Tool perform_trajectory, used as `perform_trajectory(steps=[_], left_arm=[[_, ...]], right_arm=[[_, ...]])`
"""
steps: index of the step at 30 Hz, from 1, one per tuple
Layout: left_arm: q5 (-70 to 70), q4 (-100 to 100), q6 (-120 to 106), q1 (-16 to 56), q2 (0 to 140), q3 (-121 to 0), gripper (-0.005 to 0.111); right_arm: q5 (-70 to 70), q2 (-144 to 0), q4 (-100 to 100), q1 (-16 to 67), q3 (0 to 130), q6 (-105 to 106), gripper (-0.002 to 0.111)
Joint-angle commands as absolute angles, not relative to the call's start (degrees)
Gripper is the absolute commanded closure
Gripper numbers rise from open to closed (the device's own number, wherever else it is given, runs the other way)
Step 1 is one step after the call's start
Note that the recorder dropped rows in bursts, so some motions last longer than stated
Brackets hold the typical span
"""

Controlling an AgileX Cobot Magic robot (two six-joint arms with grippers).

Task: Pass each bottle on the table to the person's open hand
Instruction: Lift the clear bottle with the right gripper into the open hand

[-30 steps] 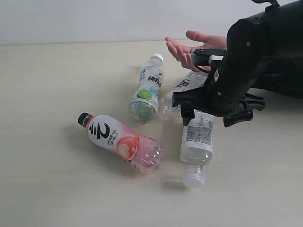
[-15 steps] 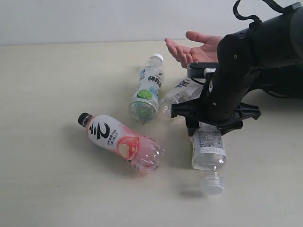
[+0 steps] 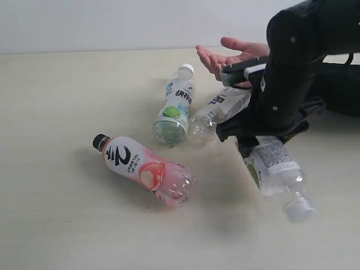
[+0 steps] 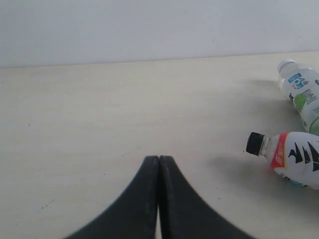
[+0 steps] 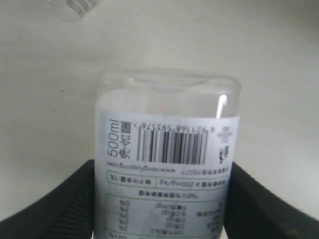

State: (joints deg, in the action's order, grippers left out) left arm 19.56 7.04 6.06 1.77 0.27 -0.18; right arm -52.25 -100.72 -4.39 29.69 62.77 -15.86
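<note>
My right gripper [image 3: 254, 145] [image 5: 162, 172] is shut on a white-labelled bottle [image 3: 274, 167] [image 5: 167, 144], its two fingers pressed against the label's sides. The bottle hangs above the table [image 3: 56, 112], tilted, with its white cap [image 3: 298, 209] pointing down. The person's open hand [image 3: 228, 54] waits palm up at the back, beyond my right arm. On the table lie a pink-labelled bottle with a black cap [image 3: 143, 169] [image 4: 294, 157], a green-and-white bottle [image 3: 174, 107] [image 4: 301, 92] and another white-labelled bottle [image 3: 219, 109]. My left gripper [image 4: 159, 159] is shut and empty, left of the pink bottle.
A pale wall [image 3: 112, 22] rises behind the table's far edge. The person's black sleeve [image 3: 337, 84] lies on the table at the right, behind my right arm.
My right gripper closed on the white-labelled bottle, lifted it off the table and swung it to the right, cap end dropping. The other bottles and the hand stayed put.
</note>
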Motion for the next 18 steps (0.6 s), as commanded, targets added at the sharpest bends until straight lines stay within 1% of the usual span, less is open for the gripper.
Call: perform_trajectory(steps=[1, 4, 10, 14, 18], left_arm=[[19.1, 7.2, 6.4, 1.8, 0.0, 0.0, 0.104], [19.1, 7.2, 6.3, 1.8, 0.0, 0.0, 0.104], [19.1, 7.2, 6.3, 1.8, 0.0, 0.0, 0.104], [19.1, 7.2, 6.4, 1.8, 0.0, 0.0, 0.104], [19.1, 7.2, 6.3, 1.8, 0.0, 0.0, 0.104]], right_arm=[[-60.9, -96.1, -5.0, 28.4, 68.6, -9.2, 0.108], [-69.5, -94.4, -4.7, 26.6, 74.4, -5.7, 0.108], [-70.0, -92.8, -4.3, 21.9, 86.1, -3.0, 0.108], [-69.3, -96.1, 0.0, 20.0, 92.0, 0.8, 0.108], [-70.0, -102.1, 1.1, 19.9, 99.4, 1.7, 0.108]])
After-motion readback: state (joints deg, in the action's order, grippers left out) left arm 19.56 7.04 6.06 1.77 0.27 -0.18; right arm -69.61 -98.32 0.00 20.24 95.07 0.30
